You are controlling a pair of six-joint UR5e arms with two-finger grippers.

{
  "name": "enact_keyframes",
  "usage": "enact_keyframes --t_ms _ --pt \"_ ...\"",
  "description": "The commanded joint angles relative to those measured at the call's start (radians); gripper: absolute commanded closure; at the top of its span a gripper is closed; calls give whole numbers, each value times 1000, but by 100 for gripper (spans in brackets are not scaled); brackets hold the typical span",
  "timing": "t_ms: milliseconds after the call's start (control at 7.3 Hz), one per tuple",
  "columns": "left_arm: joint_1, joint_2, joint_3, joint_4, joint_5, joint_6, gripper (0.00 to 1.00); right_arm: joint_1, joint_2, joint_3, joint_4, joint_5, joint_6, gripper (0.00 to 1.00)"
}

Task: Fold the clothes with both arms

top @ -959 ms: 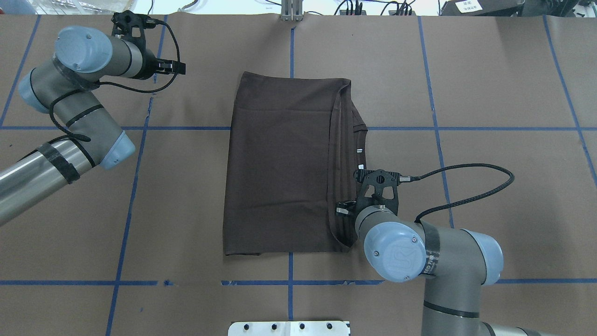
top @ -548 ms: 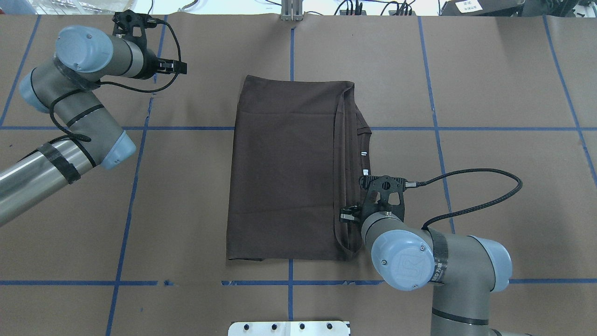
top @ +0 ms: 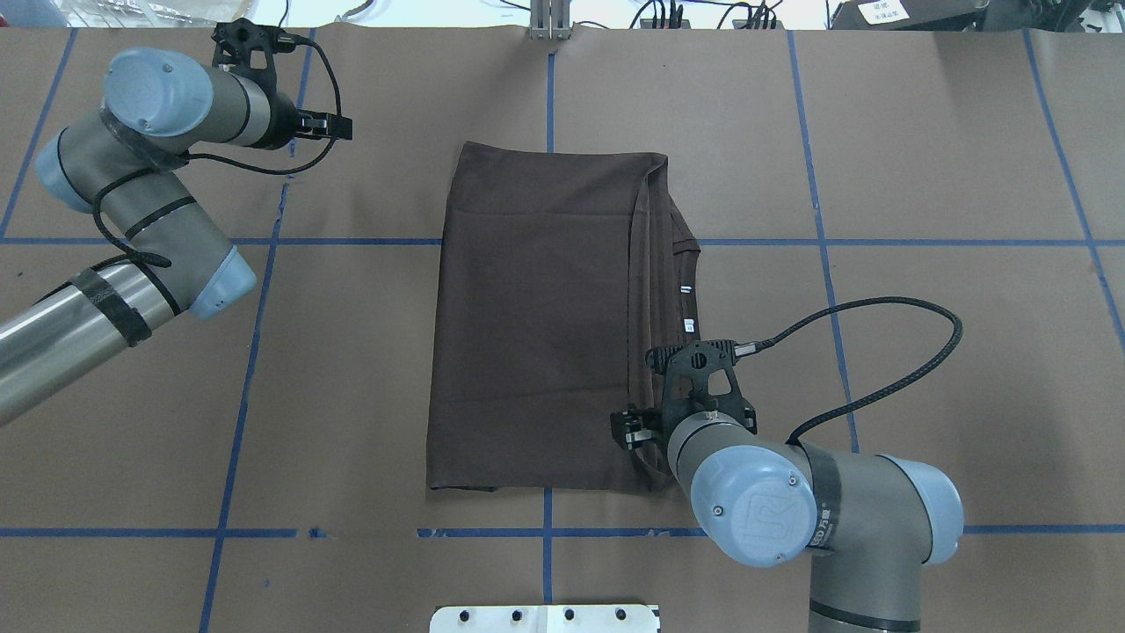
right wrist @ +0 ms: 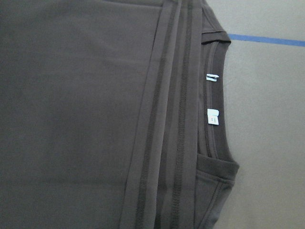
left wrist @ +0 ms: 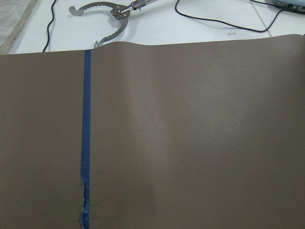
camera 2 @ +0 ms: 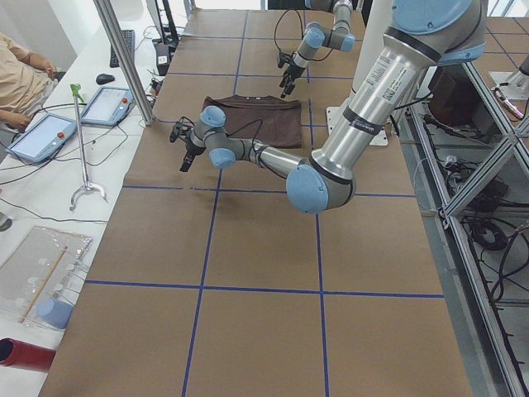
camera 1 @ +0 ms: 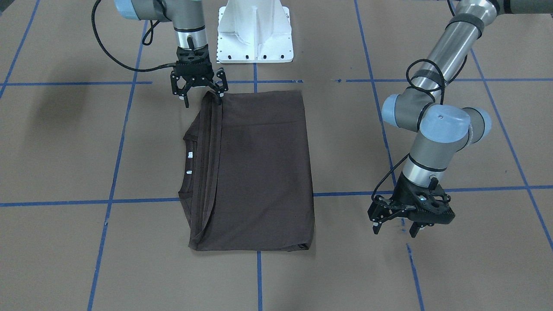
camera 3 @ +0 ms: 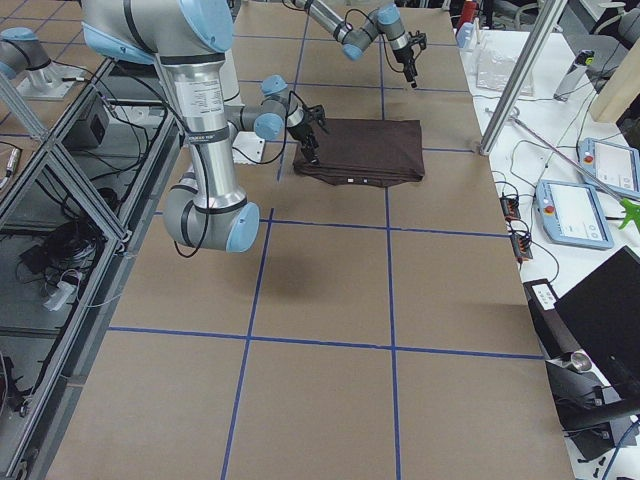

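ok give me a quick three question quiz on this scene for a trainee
1. True or false: the jaws of the left arm touch the shirt.
2. On the right arm, the jaws are: A open, B shut on the shirt, C out of view.
3. Which part of the shirt do the white labels sit by?

Key: 1 false; 2 A; 3 the collar.

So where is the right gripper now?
In the front-facing view the right gripper sits upper left, jaws open at the collar-side corner of the T-shirt, nearest the white base.
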Motion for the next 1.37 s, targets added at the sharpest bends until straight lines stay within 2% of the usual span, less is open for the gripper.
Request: enact_keyframes --t_ms 0,274,822,959,1096,1233 --pt "0 0 0 0 0 0 0 -31 20 -17 8 4 -107 37" --pt "2 0 -2 0 0 -2 0 -47 23 -23 5 4 -217 53" --pt "8 2 -2 -1 0 -2 0 -85 23 -54 4 4 -219 65" --pt "8 2 -2 -1 0 -3 0 -87 23 -54 -1 4 -219 82" --pt "9 6 -3 -1 0 -3 0 -87 25 -50 0 4 -219 90" --pt "9 16 -14 -1 0 -2 0 -85 23 -48 1 3 -226 88"
